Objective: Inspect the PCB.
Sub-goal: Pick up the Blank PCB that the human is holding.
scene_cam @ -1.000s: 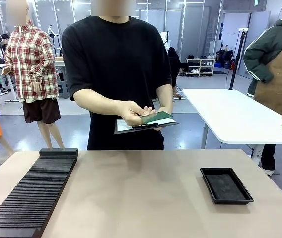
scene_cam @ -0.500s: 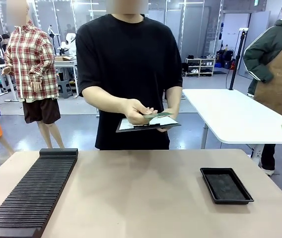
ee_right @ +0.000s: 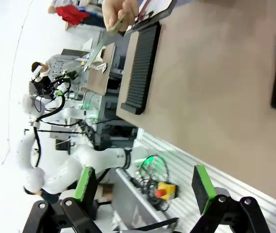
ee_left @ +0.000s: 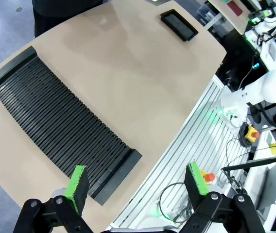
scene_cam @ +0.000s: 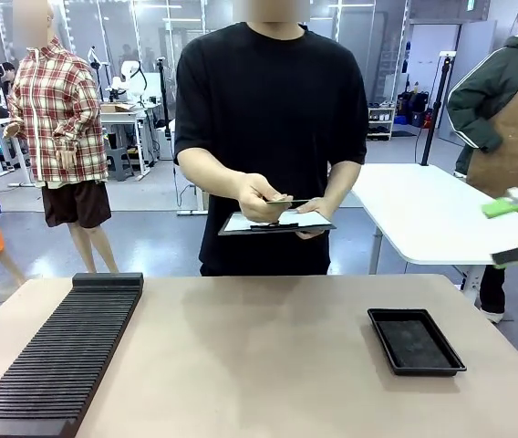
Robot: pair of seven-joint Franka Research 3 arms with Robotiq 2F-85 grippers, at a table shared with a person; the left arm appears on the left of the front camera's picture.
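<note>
Front view: a person at the far side of the table [scene_cam: 259,356] is holding the PCB [scene_cam: 288,202] nearly edge-on in one hand [scene_cam: 257,193], just above a clipboard [scene_cam: 277,222] with a white sheet, which the other hand [scene_cam: 321,212] is supporting. The inspection appears not to have begun yet, the person holding the board out for the right gripper to take. Judging from how things lie, the board is well apart from both the black tray [scene_cam: 416,340] and the slotted black rack [scene_cam: 58,356] on the table, and taking it from the person, inspecting it and setting it down are all still to come. Left wrist view: the left gripper [ee_left: 137,180] is hanging high above the near end of the rack with its jaws spread wide, gripping nothing and touching nothing. Right wrist view: the right gripper [ee_right: 143,187] is likewise standing wide apart and bare, off the near edge of the table, with the tray at the picture's right edge. In the front view its green pads [scene_cam: 505,208] are showing at the right border, well apart from the PCB.
</note>
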